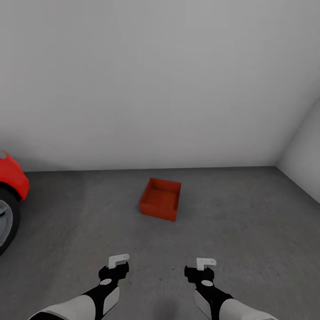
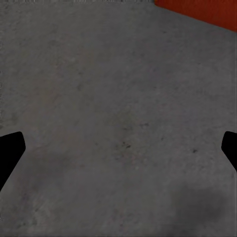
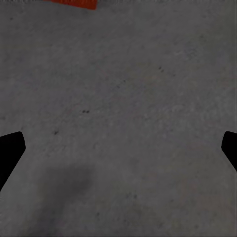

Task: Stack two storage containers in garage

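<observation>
One storage container (image 1: 161, 199) is seen on the concrete floor (image 1: 249, 231) of the garage, used here as the landmark. It is an orange-red rectangular bin, open on top, with thin smooth walls and an empty inside; the inner base is shaded darker than the near wall. It is turned slightly askew to the back wall (image 1: 160, 80), sits upright and flat on the floor, and is apart from that wall. Nothing is stacked on it or in it.

Well to the left of the container, a red car (image 1: 12, 178) is partly seen at the picture's edge, with a dark tyre (image 1: 8, 222) below its red bodywork. To the right of the container, a side wall (image 1: 306, 155) is met by the back wall at a corner.

Nearer the robot than the container, both arms are held low over the floor. The left gripper (image 1: 118, 262) is placed short of the container and slightly left of it; the right gripper (image 1: 205, 265) is placed short of it and to its right. Neither is touching the container. In the left wrist view the left gripper's dark fingertips (image 2: 10, 148) are seen spread wide at the picture's edges, nothing between them, with a corner of the container (image 2: 207, 12) beyond. In the right wrist view the right fingertips (image 3: 10, 148) are likewise spread wide and empty, with a sliver of the container (image 3: 74, 3) beyond. Bare grey speckled floor is seen under both.
</observation>
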Robot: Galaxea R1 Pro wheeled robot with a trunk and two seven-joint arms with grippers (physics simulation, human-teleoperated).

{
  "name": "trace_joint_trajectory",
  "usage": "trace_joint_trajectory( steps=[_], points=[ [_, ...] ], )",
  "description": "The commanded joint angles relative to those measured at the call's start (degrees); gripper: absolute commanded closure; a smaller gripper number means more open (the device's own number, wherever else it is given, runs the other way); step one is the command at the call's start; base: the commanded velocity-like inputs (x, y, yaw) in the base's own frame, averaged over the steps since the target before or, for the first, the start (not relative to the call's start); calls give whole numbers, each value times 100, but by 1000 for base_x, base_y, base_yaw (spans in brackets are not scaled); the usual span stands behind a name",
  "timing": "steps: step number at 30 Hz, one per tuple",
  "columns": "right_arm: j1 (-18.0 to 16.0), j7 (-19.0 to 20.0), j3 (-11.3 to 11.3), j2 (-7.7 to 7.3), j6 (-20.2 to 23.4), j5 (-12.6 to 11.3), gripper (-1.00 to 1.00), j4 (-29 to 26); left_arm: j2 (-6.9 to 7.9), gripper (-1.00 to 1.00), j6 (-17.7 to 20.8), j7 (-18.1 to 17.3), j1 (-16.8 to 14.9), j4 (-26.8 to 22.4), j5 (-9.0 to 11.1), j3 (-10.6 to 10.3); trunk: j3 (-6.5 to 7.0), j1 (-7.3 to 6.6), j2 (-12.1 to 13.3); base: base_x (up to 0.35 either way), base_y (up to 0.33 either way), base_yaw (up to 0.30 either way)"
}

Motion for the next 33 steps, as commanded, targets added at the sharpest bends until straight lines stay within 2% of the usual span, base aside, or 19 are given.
trace_joint_trajectory(
  steps=[1,33],
  points=[
    [-5,-19,49,1,-22,-58,-100,6,-1,-100,-18,20,-4,5,47,-48,13,-22,38,0,0,0],
    [-3,-19,45,1,-21,-58,-100,6,-1,-100,-18,12,-4,5,47,-47,588,-725,1322,0,0,0]
  ],
)
